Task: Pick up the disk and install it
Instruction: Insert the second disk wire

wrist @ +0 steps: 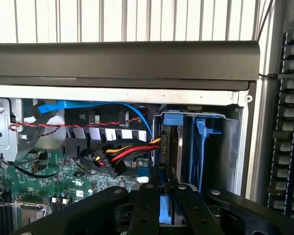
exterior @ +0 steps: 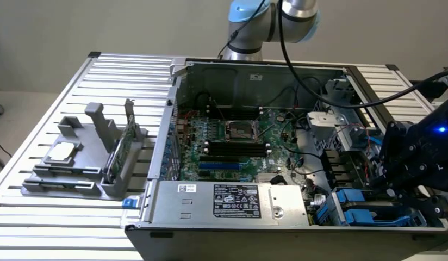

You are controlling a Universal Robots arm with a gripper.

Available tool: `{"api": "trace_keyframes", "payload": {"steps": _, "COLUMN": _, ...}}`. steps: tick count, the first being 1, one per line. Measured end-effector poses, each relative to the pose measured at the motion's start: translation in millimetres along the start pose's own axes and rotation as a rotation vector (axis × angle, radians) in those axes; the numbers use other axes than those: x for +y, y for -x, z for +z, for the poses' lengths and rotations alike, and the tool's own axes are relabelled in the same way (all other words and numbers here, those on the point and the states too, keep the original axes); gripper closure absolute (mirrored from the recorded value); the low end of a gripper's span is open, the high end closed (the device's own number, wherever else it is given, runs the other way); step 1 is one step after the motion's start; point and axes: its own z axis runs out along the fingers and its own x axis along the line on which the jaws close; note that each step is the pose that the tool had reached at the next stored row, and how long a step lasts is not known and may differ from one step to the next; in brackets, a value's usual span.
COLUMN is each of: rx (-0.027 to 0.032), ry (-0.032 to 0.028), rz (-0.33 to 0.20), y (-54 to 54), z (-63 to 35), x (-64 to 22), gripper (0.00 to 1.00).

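In the wrist view my gripper (wrist: 164, 196) is shut on the disk (wrist: 166, 211). A strip of the disk's bright blue carrier shows between the two black fingers (wrist: 146, 205); the rest of the disk is hidden by them. Just beyond the fingertips lies the drive bay (wrist: 213, 147) in the corner of the open computer case, with blue carrier parts (wrist: 172, 120) standing in it. In the exterior view the black gripper (exterior: 399, 187) hangs over the case's near corner at that view's right, right above the blue drive bay (exterior: 358, 209).
Red, yellow and black power cables (wrist: 118, 155) and a blue cable (wrist: 137, 115) run beside the bay. The case's black rim (wrist: 122, 63) lies just past it. The motherboard (exterior: 231, 136) and power supply (exterior: 231, 200) lie inside the case. A grey holder (exterior: 86, 163) with a silver chip (exterior: 64, 152) and an upright card (exterior: 126, 138) stands at the exterior view's left.
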Motion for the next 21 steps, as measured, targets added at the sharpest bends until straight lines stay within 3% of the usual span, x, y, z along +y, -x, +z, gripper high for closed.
{"api": "trace_keyframes", "payload": {"steps": 18, "rx": 0.0036, "ry": 0.0, "rz": 0.0, "y": 3.3, "z": 5.8, "x": 0.4, "gripper": 0.84}}
{"api": "trace_keyframes", "payload": {"steps": 20, "rx": 0.0047, "ry": -0.0022, "rz": 0.0, "y": 3.4, "z": 3.6, "x": 0.2, "gripper": 0.82}}
{"api": "trace_keyframes", "payload": {"steps": 21, "rx": 0.0042, "ry": -0.0035, "rz": 0.0, "y": 3.2, "z": 0.9, "x": 0.2, "gripper": 0.75}}
